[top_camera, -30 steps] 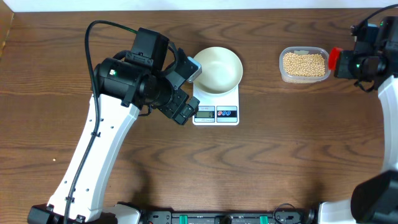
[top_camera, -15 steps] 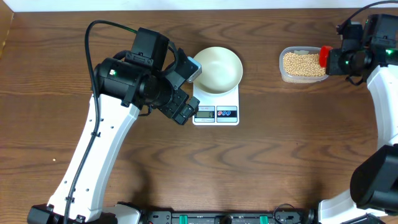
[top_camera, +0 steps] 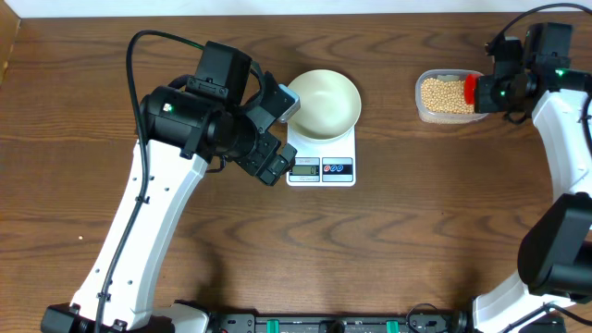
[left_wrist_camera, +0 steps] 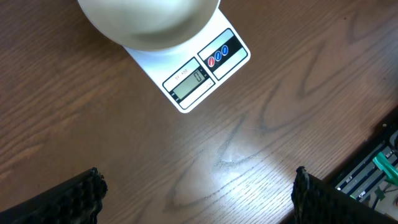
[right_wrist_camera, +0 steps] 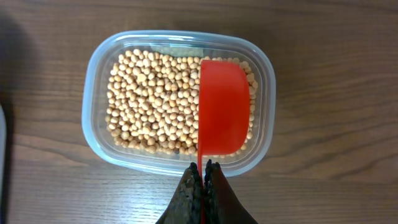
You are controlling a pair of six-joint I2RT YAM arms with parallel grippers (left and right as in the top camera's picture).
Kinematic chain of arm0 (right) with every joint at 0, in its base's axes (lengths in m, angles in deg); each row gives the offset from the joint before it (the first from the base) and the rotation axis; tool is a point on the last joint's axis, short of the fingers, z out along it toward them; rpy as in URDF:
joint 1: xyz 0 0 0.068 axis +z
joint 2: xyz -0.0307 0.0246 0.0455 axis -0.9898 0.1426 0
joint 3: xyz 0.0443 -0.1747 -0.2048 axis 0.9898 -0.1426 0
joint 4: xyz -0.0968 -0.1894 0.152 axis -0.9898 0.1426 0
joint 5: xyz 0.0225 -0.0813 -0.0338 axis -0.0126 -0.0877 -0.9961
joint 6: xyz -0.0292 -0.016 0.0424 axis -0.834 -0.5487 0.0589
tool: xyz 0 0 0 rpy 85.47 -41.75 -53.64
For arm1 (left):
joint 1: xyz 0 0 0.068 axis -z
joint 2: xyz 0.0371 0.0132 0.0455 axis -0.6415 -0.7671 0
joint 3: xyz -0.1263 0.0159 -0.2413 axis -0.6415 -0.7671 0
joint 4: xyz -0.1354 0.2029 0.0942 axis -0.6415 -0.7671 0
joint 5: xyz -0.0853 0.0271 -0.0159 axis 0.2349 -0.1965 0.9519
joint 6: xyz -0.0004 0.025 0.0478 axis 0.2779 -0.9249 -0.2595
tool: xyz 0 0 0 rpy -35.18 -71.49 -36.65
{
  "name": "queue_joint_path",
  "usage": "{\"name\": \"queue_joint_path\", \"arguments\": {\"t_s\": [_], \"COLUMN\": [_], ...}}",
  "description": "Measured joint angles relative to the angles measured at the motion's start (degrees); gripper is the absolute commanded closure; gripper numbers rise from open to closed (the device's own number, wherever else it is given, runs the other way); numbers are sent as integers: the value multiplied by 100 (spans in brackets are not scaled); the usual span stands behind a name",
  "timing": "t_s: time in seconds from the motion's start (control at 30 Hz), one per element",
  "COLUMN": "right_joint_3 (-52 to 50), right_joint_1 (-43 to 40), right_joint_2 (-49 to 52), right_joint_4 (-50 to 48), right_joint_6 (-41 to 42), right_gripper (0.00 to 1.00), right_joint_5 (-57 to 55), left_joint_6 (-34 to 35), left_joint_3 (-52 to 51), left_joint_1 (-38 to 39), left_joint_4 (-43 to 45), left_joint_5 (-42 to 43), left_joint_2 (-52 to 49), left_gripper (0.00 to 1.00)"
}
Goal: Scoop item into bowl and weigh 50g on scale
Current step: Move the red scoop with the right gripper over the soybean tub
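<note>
The pale-tan beans (right_wrist_camera: 158,106) fill a clear plastic tub (right_wrist_camera: 93,124) at the table's back right (top_camera: 451,95). My right gripper (right_wrist_camera: 203,169) is shut on the thin handle of a red scoop (right_wrist_camera: 224,115), whose cup sits over the right side of the tub (top_camera: 471,89). I cannot tell whether it touches the beans. The white bowl (top_camera: 322,104) stands empty on the white scale (top_camera: 322,168), its display and buttons facing front (left_wrist_camera: 199,78). My left gripper (left_wrist_camera: 199,190) hangs open just left of the scale, holding nothing.
The left arm's black wrist and white link (top_camera: 185,129) stretch from the front left towards the scale. A black rail with green fittings (top_camera: 324,324) runs along the table's front edge. Bare wood lies between scale and tub.
My right gripper has carried the red scoop leftwards, from beside the tub's right end to over the beans. The left arm, bowl and scale have not moved.
</note>
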Motion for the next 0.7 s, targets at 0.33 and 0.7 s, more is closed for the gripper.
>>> {"name": "queue_joint_path", "arguments": {"t_s": [0.33,0.7], "right_joint_3": [0,0], "right_joint_1": [188,315], "right_joint_2": [50,188], "right_joint_4": [-59,-85], "right_joint_6": [-13,127], "right_gripper": [99,99], "right_joint_5": [-573,-811], "left_joint_6": [0,0], "left_joint_3": [0,0], "left_joint_1": [2,0], "left_joint_4": [0,0], "left_joint_5": [0,0], "left_joint_2": [0,0], "left_gripper": [2,2]}}
